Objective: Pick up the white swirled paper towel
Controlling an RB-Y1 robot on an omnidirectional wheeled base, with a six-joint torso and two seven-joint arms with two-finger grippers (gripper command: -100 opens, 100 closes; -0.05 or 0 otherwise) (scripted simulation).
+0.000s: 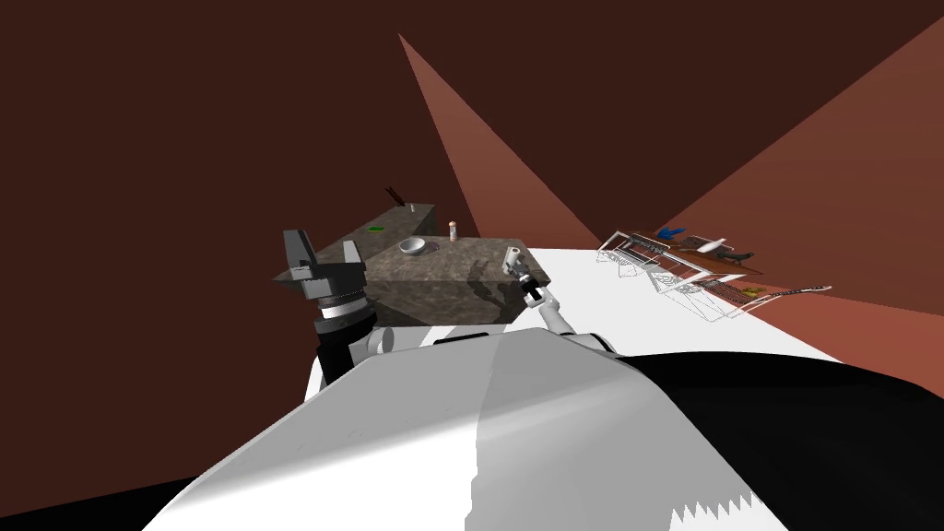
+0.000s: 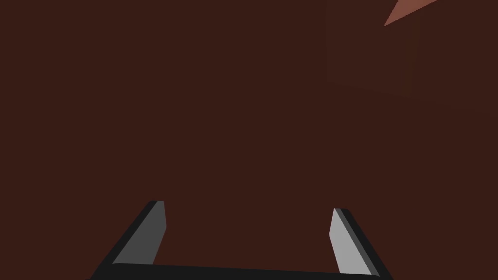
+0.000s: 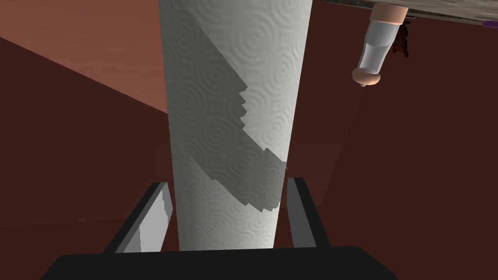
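Observation:
The white paper towel roll, embossed with swirls, stands lengthwise between my right gripper's two fingers, which press its sides near one end. From the head camera the roll shows as a small white cylinder at the tip of my right gripper, over the near right corner of the dark stone-topped table. I cannot tell whether it still touches the tabletop. My left gripper is raised at the table's near left, open with nothing in it, and its fingers face a dark brown wall.
On the table are a white bowl, a small clear bottle with peach ends and a green item. A low white wire rack with small objects lies on the floor to the right.

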